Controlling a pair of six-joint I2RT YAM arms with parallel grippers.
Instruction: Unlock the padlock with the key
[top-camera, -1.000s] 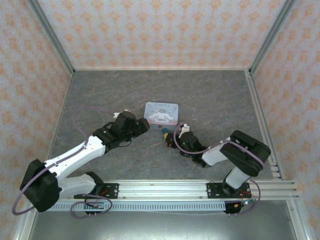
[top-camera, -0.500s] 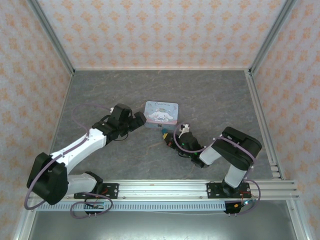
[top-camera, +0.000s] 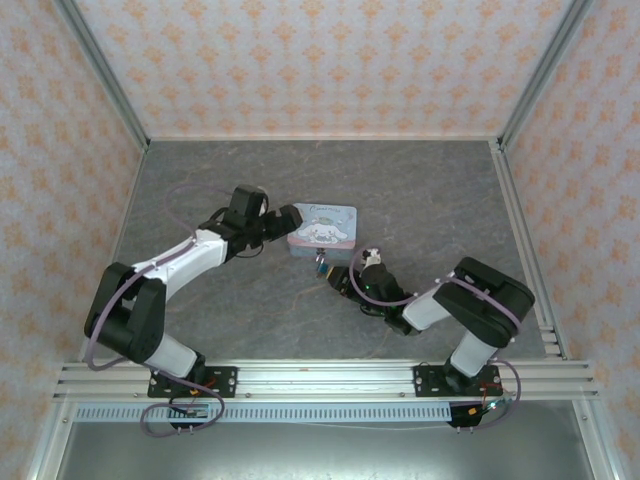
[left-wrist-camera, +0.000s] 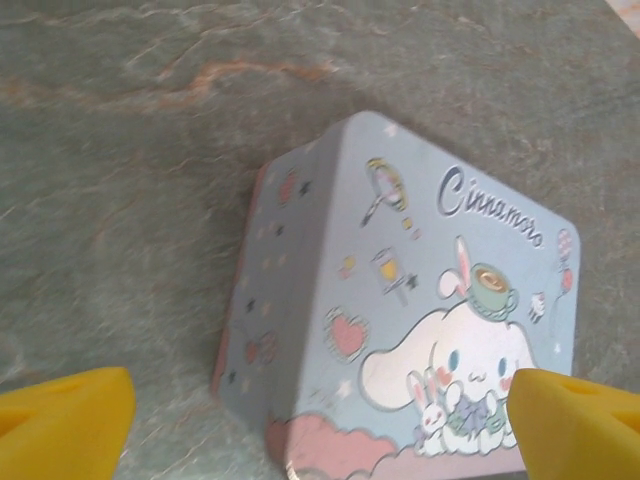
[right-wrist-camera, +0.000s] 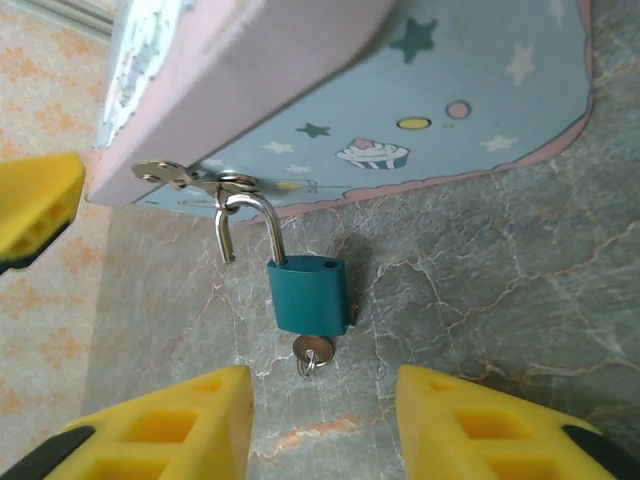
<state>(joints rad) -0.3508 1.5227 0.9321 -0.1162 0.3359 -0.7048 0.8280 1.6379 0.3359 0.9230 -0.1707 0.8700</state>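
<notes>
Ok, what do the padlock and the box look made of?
The padlock: matte teal body, probably painted or coated metal; its shackle looks like polished steel, bright with glints. The box: likely printed tin, judging by its slight sheen and pressed edges.

The key (right-wrist-camera: 312, 352) hides its blade inside the padlock (right-wrist-camera: 308, 295). The tin (right-wrist-camera: 480, 90) runs off the wrist view's top edge. From above, only the padlock shrinks to a speck.

Overhead; close wrist views; tin (top-camera: 322, 229) shared
</notes>
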